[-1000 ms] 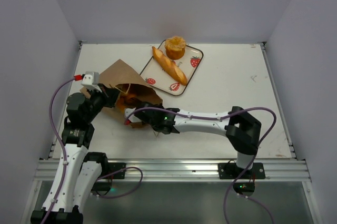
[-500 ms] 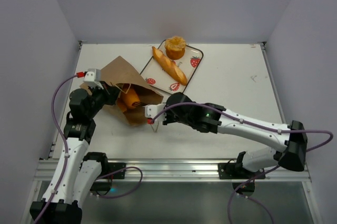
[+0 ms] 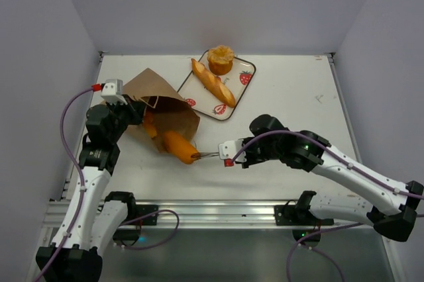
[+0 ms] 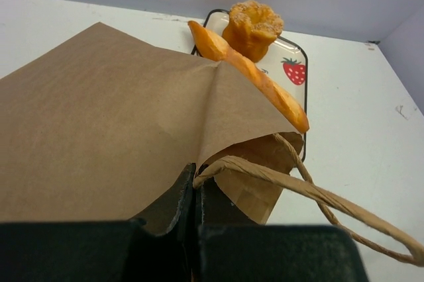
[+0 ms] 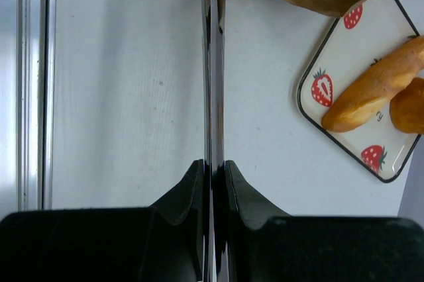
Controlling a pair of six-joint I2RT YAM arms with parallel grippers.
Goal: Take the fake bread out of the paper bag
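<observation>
The brown paper bag (image 3: 162, 100) lies on its side at the left, mouth toward the front right. My left gripper (image 3: 130, 116) is shut on the bag's rim by the cord handle (image 4: 193, 186). My right gripper (image 3: 218, 155) is shut on thin metal tongs (image 5: 213, 63) that reach left to the bag mouth. The tongs' tips pinch an orange oval roll (image 3: 179, 147), which lies just outside the mouth. Another orange piece (image 3: 150, 125) shows inside the bag. A baguette (image 3: 213, 82) and a ruffled bun (image 3: 220, 59) lie on the strawberry tray (image 3: 246, 88).
The tray stands behind the bag at the back centre and also shows in the right wrist view (image 5: 361, 34). A cord handle (image 4: 344, 206) loops out from the bag mouth. The table's metal front rail (image 3: 218, 212) runs along the near edge.
My right arm has drawn back to the right, and the tongs have pulled the oval roll out of the bag mouth. My left gripper has stayed shut on the bag rim and shifted slightly.
</observation>
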